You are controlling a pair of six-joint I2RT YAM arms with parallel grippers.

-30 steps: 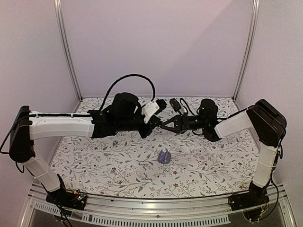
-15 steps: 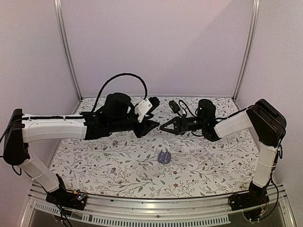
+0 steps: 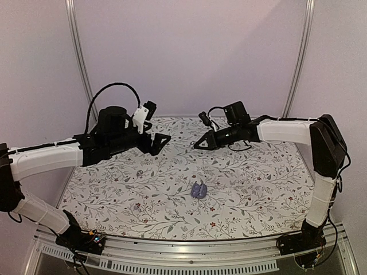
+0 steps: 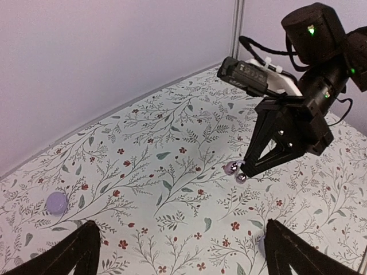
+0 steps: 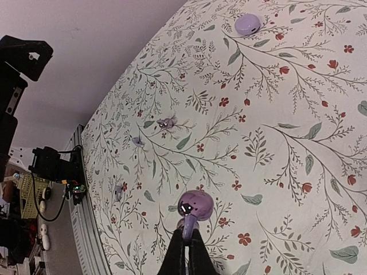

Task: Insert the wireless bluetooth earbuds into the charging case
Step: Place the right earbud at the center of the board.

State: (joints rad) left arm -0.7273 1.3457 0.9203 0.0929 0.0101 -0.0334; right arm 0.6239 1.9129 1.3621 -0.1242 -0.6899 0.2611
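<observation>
**A:** How far along is the work now?

**B:** Not far, I am thinking. Over the flowered cloth [image 3: 258, 195] both arms are hanging in the air. The left arm [image 3: 51, 157] is lying stretched out from the left. The left gripper [image 3: 163, 142] is standing wide spread and is carrying nothing. The right arm [image 3: 287, 130] is lying stretched out from the right. The right gripper [image 3: 197, 146] is pressing its fingers together on one earbud [image 5: 195, 205], high above the cloth.

**A:** And the charging case?

**B:** The charging case [image 3: 199, 190] is lying in the middle of the cloth, nearer to us than both grippers. It is showing two round halves side by side, so I am judging it open. I am seeing no bud inside, but it is too small for me to be sure.

**A:** Where is the other bud?

**B:** A second lavender piece [image 4: 56, 202] is lying on the cloth toward the far left, close to the left gripper. It is too big for an earbud, so I am not sure where the other bud is. The held one must go down to the case, and then the other bud needs picking up.

**A:** Is anything standing in the way?

**B:** Nothing is lying between the right gripper and the case, only printed flowers. But the two grippers are pointing at each other and are near each other. From above I am not finding the second piece, so the left arm is probably covering it.
</observation>
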